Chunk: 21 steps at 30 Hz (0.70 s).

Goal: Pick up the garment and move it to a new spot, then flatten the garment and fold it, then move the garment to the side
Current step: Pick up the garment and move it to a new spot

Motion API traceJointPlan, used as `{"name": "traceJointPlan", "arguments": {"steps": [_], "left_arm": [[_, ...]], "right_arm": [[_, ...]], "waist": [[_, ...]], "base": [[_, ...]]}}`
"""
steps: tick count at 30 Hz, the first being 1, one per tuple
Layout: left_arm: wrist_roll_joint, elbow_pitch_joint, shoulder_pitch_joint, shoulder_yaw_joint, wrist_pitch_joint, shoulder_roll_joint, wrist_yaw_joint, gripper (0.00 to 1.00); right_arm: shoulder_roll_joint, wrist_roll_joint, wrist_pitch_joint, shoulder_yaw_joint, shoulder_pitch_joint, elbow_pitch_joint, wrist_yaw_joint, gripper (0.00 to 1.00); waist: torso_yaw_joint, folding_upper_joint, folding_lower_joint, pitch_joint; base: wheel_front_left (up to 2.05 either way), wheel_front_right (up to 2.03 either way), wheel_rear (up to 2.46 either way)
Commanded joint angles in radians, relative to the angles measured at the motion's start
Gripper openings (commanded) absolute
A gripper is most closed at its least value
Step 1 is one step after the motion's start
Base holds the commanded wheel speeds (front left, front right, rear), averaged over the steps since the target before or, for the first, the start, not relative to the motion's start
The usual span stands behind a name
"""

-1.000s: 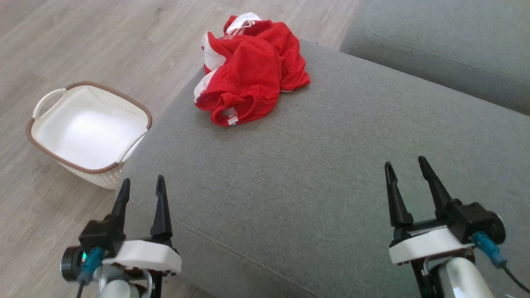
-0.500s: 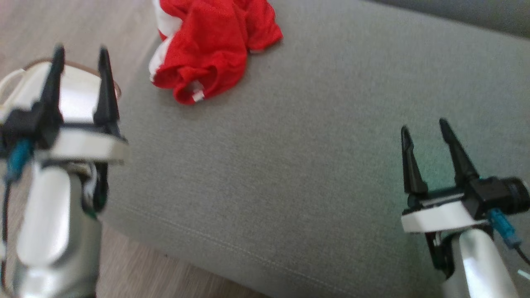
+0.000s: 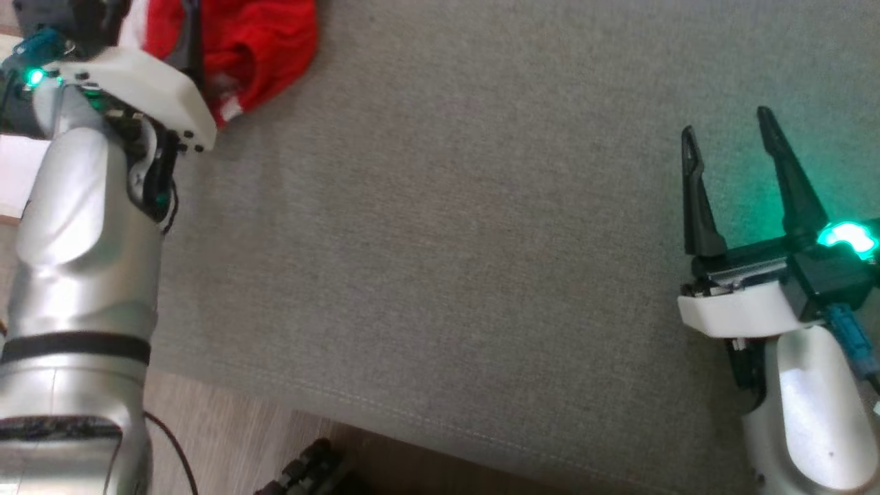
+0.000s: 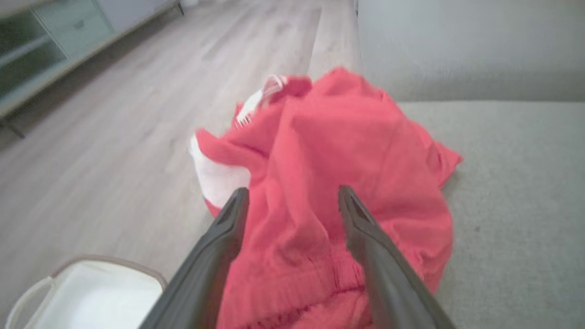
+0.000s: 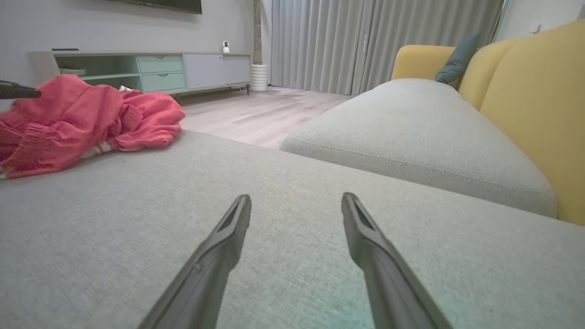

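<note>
The garment [image 3: 265,41] is a crumpled heap of red cloth with white trim, lying at the far left corner of the grey sofa cushion [image 3: 447,240]. My left arm [image 3: 82,227] reaches up to it. In the left wrist view the left gripper [image 4: 292,194] stands open, its two fingers spread just over the near side of the garment [image 4: 329,151]; nothing is pinched between them. My right gripper [image 3: 725,122] is open over bare cushion at the right, far from the garment. The right wrist view has the gripper [image 5: 296,197] low over the cushion and the garment [image 5: 82,119] at the far left.
A white basket [image 4: 91,292] with a brown rim stands on the wooden floor [image 4: 114,114] just left of the cushion. A second grey cushion [image 5: 411,137] and a yellow sofa back [image 5: 525,91] lie beyond to the right. A low cabinet [image 5: 160,68] stands against the far wall.
The head camera has swung down and right, shifting the whole picture. My left arm has reached forward until its open fingers are at the garment. The right gripper stays open over the cushion.
</note>
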Motion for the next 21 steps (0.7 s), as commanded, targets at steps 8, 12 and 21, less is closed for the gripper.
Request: {"name": "traceJointPlan", "arguments": {"steps": [8, 12, 21], "left_arm": [[-0.060, 0.202, -0.128, 0.030, 0.015, 0.035, 0.002, 0.97], [-0.059, 0.249, -0.158, 0.026, -0.043, 0.038, 0.006, 0.00], [0.008, 0.182, -0.202, -0.033, -0.123, 0.108, 0.004, 0.00]], "right_arm": [[-0.001, -0.023, -0.006, 0.017, -0.023, -0.076, 0.008, 1.00], [-0.001, -0.012, -0.006, 0.018, -0.031, -0.078, 0.008, 1.00], [-0.001, 0.054, -0.006, 0.032, -0.041, -0.051, 0.008, 1.00]], "waist": [[-0.044, 0.0001, -0.0004, 0.117], [-0.048, 0.0001, -0.0004, 0.120], [-0.065, 0.0001, -0.0004, 0.000]], "base": [[0.00, 0.00, 0.00], [0.00, 0.00, 0.00], [0.00, 0.00, 0.00]]}}
